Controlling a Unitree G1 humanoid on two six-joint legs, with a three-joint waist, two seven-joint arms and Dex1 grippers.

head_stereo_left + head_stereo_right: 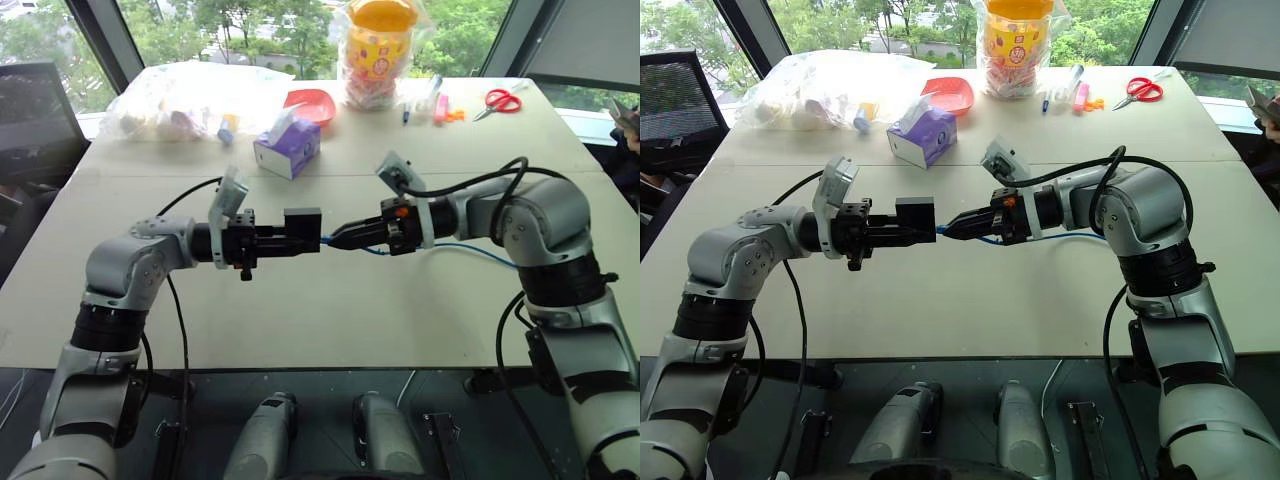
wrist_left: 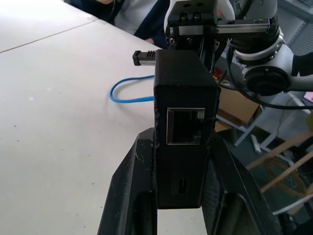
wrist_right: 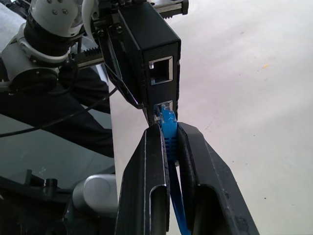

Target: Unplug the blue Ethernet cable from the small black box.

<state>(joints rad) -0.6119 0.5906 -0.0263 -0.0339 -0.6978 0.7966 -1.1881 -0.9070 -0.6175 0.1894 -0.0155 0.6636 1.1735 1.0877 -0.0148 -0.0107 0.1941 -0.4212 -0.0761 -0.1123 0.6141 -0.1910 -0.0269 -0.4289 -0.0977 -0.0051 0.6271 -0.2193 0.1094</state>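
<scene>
At the centre of the head views we see the left gripper (image 1: 283, 242) clenched on the small black box (image 1: 303, 231), holding it above the table (image 1: 330, 320) with its two fingers clamped on the box's sides. From the right of the frame, the right gripper (image 1: 338, 238) meets it, its fingers (image 3: 195, 161) pinched on the plug end of the blue Ethernet cable (image 3: 167, 134). In the right wrist view the blue plug sits at the lower of two ports on the box face; we cannot tell whether it is fully seated. The cable trails away to the right across the table. In the upper part of the frame we see a purple tissue box (image 1: 287, 146), a red bowl (image 1: 311, 103) and red-handled scissors (image 1: 498, 101).
</scene>
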